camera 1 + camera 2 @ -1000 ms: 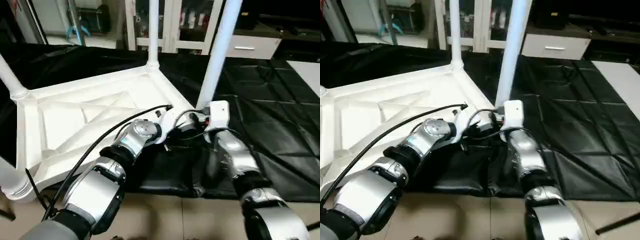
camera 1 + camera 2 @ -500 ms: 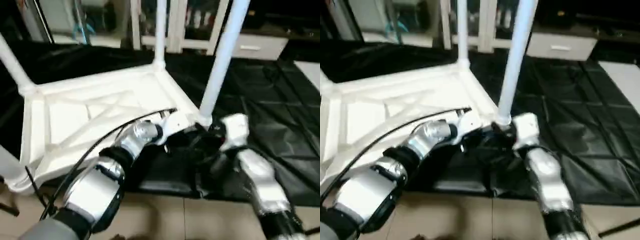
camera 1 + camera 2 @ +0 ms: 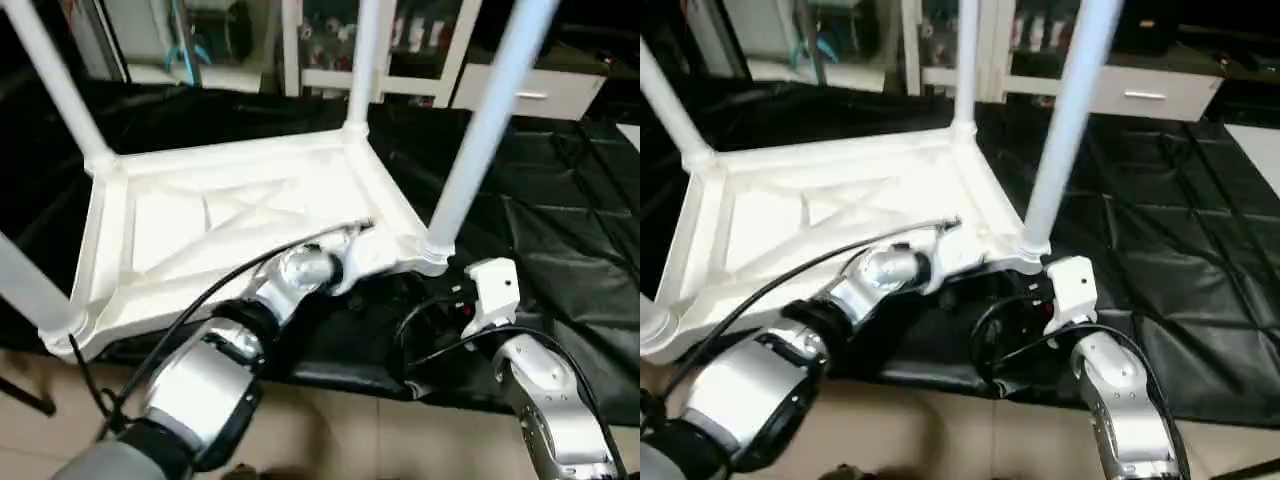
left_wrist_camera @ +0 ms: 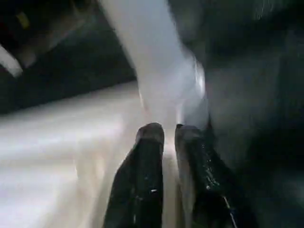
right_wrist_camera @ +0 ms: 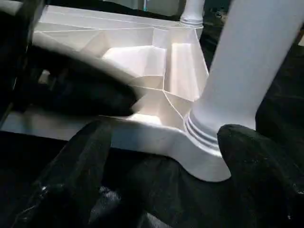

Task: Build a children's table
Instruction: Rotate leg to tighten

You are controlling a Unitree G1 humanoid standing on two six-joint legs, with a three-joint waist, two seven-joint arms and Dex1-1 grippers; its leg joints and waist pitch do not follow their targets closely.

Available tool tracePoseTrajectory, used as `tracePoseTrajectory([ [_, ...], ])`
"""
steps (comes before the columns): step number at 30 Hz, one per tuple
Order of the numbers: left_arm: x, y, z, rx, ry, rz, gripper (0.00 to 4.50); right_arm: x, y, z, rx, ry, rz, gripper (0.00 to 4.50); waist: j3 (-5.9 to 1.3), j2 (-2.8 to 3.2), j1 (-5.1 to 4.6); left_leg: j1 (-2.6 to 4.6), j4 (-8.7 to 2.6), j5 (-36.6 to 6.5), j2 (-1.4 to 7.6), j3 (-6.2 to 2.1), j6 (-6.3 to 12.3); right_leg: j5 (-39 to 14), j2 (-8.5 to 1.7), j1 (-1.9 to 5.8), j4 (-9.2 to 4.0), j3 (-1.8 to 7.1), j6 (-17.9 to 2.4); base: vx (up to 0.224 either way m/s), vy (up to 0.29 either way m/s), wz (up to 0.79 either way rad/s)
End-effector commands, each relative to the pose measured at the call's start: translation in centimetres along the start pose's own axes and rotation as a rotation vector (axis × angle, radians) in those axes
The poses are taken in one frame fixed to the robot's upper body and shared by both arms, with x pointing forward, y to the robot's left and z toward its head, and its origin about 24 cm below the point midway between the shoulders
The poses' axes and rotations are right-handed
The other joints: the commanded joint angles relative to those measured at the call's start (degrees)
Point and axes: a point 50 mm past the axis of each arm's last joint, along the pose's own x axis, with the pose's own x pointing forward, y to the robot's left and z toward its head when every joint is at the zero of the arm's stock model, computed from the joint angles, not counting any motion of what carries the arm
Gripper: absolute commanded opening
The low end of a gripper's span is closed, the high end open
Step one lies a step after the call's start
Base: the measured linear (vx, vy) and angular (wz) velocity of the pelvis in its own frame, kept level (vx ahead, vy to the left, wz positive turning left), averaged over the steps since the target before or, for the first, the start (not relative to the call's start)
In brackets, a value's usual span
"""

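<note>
**White plastic table lying upside down, four legs standing in its sockets**

White plastic is dominating the scene: the children's table is lying inverted on a black sheet spread over a work table, its ribbed, X-braced underside facing up. Tapered white legs are rising from the corner sockets, the near right leg seated in its round corner socket. The left gripper is resting against the table's edge just beside that leg, its jaws nearly closed, with nothing visibly between them. The right gripper is sitting low in front of the same socket, jaws spread wide and released. A white cabinet is standing behind.
</note>
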Motion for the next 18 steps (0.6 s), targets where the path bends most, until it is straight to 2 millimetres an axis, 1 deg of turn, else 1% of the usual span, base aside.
tracePoseTrajectory([
  [1,0.1,0.8,1.2,-0.003,-0.059,0.026,0.9,0.2,0.2,0.5,-0.011,-0.005,0.008,3.9,-4.01,-1.56,-0.48,1.02,-3.98,-9.99,1.94,-0.78,6.4,-7.89,-1.6,2.69,-3.11,1.15,-11.58,0.0,0.0,0.0],
  [3,-0.3,1.5,1.2,-0.039,-0.07,0.052,1.05,0.4,0.3,0.6,-0.013,-0.001,0.021,3.9,-3.95,-2.01,-0.7,0.87,-3.87,-9.5,1.73,-0.69,7.01,-7.1,-1.6,2.75,-3.03,1.16,-11.49,0.0,0.0,0.0],
  [4,-0.5,1.8,1.1,-0.055,-0.078,0.062,1.14,0.5,0.4,0.6,-0.013,-0.001,0.026,3.9,-3.98,-1.81,-0.86,0.88,-3.88,-9.56,1.68,-0.71,7.03,-7.42,-1.7,2.78,-3.13,1.18,-11.33,0.0,0.0,0.0],
  [6,-1.0,2.5,1.1,-0.095,-0.09,0.078,1.33,0.6,0.5,0.7,-0.014,-0.003,0.037,3.9,-3.94,-2.0,-1.26,0.92,-3.89,-9.95,1.71,-0.72,6.77,-7.46,-1.66,2.76,-3.1,1.15,-11.49,0.0,0.0,0.0],
  [7,-1.5,3.1,0.9,-0.124,-0.097,0.094,1.42,0.7,0.6,0.7,-0.013,-0.007,0.047,3.9,-3.89,-2.22,-1.43,0.93,-3.92,-10.4,1.72,-0.73,6.64,-7.72,-1.7,2.79,-3.15,1.13,-11.65,0.0,0.0,0.0],
  [8,-1.5,3.1,0.9,-0.124,-0.097,0.094,1.46,0.7,0.6,0.7,-0.013,-0.007,0.047,3.9,-3.87,-2.12,-1.41,0.97,-3.94,-10.49,1.74,-0.76,6.54,-7.88,-1.74,2.79,-3.1,1.12,-11.78,0.0,0.0,0.0],
  [9,-2.6,3.9,0.4,-0.183,-0.104,0.077,1.46,0.7,0.6,0.9,-0.011,-0.015,0.057,3.9,-3.85,-2.02,-1.48,1.01,-3.95,-10.79,1.79,-0.75,6.38,-7.99,-1.72,2.75,-3.13,1.15,-11.93,0.0,0.0,0.0],
  [10,-2.6,3.9,0.4,-0.183,-0.104,0.077,1.56,0.7,0.6,0.9,-0.011,-0.015,0.057,3.9,-3.82,-2.01,-1.48,1.03,-4.02,-10.46,1.81,-0.71,6.22,-7.8,-1.7,2.74,-3.0,1.18,-12.48,0.0,0.0,0.0],
  [11,-3.1,4.1,0.1,-0.206,-0.103,0.063,1.66,0.7,0.7,1.0,-0.007,-0.02,0.064,3.9,-3.83,-2.0,-1.45,1.23,-3.98,-10.51,1.88,-0.67,6.05,-7.13,-1.67,2.68,-2.86,1.19,-12.93,0.0,0.0,0.0],
  [12,-4.0,4.1,-0.4,-0.22,-0.096,0.009,1.77,0.7,0.7,1.1,-0.007,-0.023,0.071,3.9,-3.78,-1.94,-1.46,1.15,-4.01,-10.45,1.86,-0.69,6.11,-6.77,-1.62,2.69,-2.85,1.2,-13.08,0.0,0.0,0.0],
  [13,-4.5,4.1,-0.6,-0.225,-0.09,-0.03,1.77,0.6,0.7,1.1,-0.008,-0.025,0.075,3.9,-3.75,-1.95,-1.45,1.13,-4.04,-9.78,1.91,-0.64,6.25,-5.87,-1.61,2.76,-2.66,1.24,-13.63,0.0,0.0,0.0],
  [14,-5.6,4.0,-0.8,-0.241,-0.089,-0.072,1.87,0.6,0.7,1.2,-0.002,-0.029,0.081,3.9,-3.79,-1.92,-1.34,1.24,-4.02,-9.34,2.01,-0.65,6.22,-5.09,-1.69,2.84,-2.47,1.26,-14.01,0.0,0.0,0.0],
  [15,-6.2,3.9,-0.9,-0.251,-0.09,-0.099,1.9,0.6,0.7,1.2,0.002,-0.031,0.085,3.9,-3.75,-1.83,-1.49,1.07,-4.02,-8.47,2.01,-0.57,6.48,-3.8,-1.52,2.84,-2.23,1.3,-14.69,0.0,0.0,0.0],
  [16,-7.2,3.5,-0.8,-0.269,-0.103,-0.139,1.98,0.6,0.7,1.2,0.002,-0.032,0.09,3.9,-3.9,-1.62,-1.34,1.45,-4.02,-7.99,2.37,-0.62,6.19,-2.32,-1.75,2.98,-1.75,1.33,-15.67,0.0,0.0,0.0],
  [17,-8.4,3.1,-0.6,-0.282,-0.104,-0.181,1.98,0.6,0.8,1.2,0.003,-0.033,0.098,3.9,-3.69,-1.44,-1.5,1.43,-4.07,-8.67,2.17,-0.33,6.19,-3.18,-1.31,2.56,-2.17,1.34,-15.7,0.0,0.0,0.0],
  [18,-9.3,2.6,-0.5,-0.296,-0.094,-0.229,1.98,0.6,0.9,1.1,0.004,-0.033,0.107,3.9,-3.94,-1.13,-1.2,1.82,-4.17,-8.82,2.64,-0.64,5.29,-2.77,-1.81,2.91,-1.63,1.33,-16.12,0.0,0.0,0.0],
])
